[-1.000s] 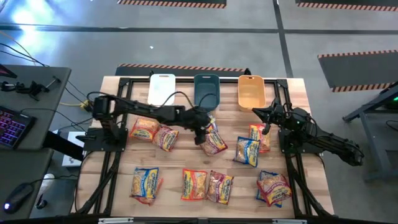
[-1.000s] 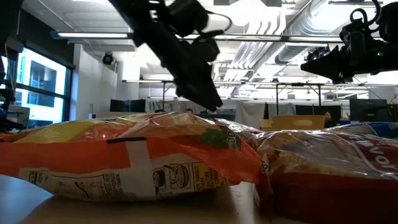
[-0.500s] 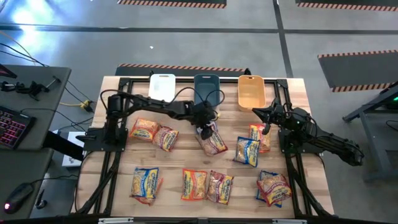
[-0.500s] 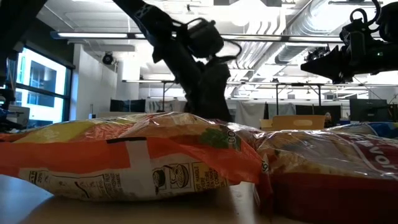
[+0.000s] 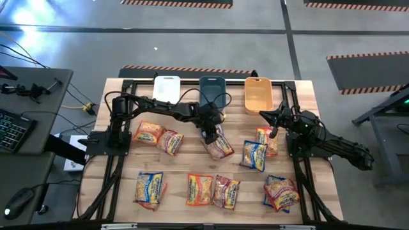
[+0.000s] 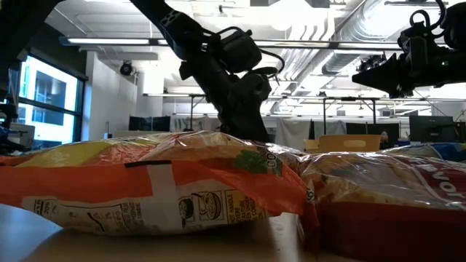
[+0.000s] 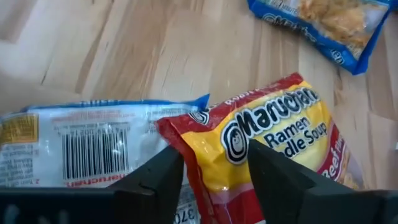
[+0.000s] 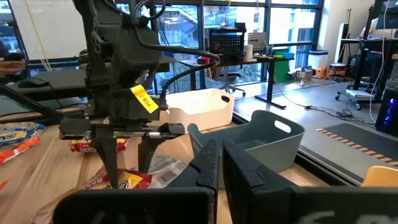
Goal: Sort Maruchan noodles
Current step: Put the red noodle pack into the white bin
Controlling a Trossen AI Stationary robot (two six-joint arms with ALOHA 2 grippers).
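Between the left tool's (image 7: 214, 171) parted fingers lies a red packet (image 7: 273, 143) reading "Maruchan Ramen Noodle Soup".

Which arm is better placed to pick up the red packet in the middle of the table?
The left. Its gripper already straddles the red Maruchan packet, fingers on each side. The right gripper is shut, raised by the orange bin.

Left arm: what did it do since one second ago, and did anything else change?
The left end effector came down from above the table's middle onto the red Maruchan packet lying over a blue-edged packet; its fingers now straddle the red packet's end, not visibly clamped. The right end effector stayed shut and raised. The other packets and the bins did not move.
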